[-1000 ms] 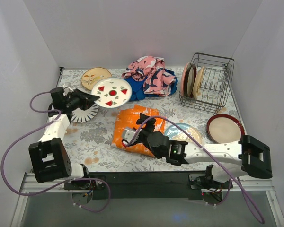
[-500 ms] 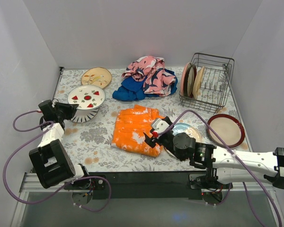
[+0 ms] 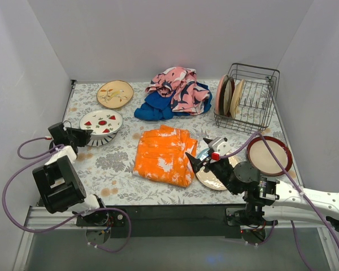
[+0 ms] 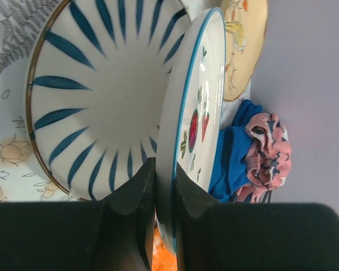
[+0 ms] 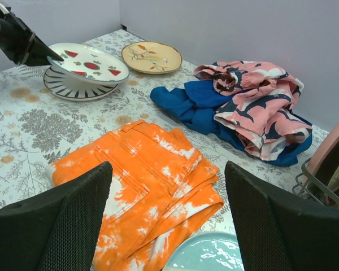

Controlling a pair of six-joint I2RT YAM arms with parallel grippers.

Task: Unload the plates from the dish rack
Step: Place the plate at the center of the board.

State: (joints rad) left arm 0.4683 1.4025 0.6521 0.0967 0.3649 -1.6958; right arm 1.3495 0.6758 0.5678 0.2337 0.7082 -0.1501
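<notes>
My left gripper (image 3: 81, 134) is shut on the near rim of the watermelon-print plate (image 3: 101, 119) (image 4: 206, 84). It holds that plate about level just above the striped plate (image 3: 99, 139) (image 4: 101, 96) at the left. A tan leafy plate (image 3: 115, 93) lies behind them. The dish rack (image 3: 254, 101) stands at the back right with three plates (image 3: 228, 96) upright at its left end. My right gripper (image 3: 206, 153) (image 5: 169, 214) hangs open and empty over the edge of the blue-cream plate (image 3: 210, 179) (image 5: 209, 257). A red-rimmed plate (image 3: 269, 155) lies to its right.
An orange cloth (image 3: 164, 155) is spread mid-table, just left of my right gripper. Pink and blue cloths (image 3: 175, 93) are heaped at the back centre. White walls close in the table on the left, back and right.
My left arm has drawn back to the left and lowered the watermelon-print plate over the striped plate. My right arm has swung right, off the orange cloth, to the blue-cream plate.
</notes>
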